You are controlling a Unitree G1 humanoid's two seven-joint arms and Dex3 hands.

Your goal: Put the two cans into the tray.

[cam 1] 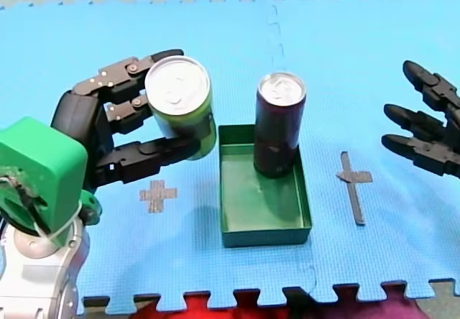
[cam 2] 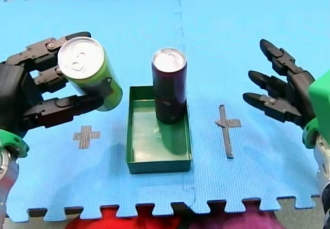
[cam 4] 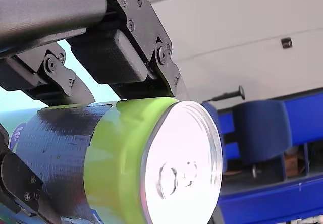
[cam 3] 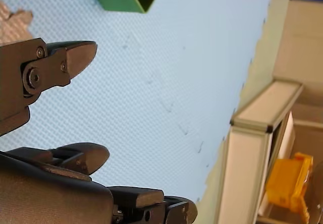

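Observation:
My left hand [cam 1: 136, 121] is shut on a green can [cam 1: 183, 107], holding it tilted in the air just left of the green tray [cam 1: 262, 229]. That same green can [cam 4: 151, 158] shows close up between black fingers [cam 4: 116, 57] in the second wrist view. A dark purple can [cam 1: 279, 125] stands upright in the far end of the tray. My right hand [cam 2: 278, 97] hangs open over the mat to the right of the tray, holding nothing.
The work surface is a blue foam mat [cam 1: 359, 60]. A grey tape cross [cam 1: 157, 195] lies left of the tray and another tape cross [cam 1: 353, 182] to its right. The mat's front edge has a red and purple cloth [cam 1: 273, 308] beyond it.

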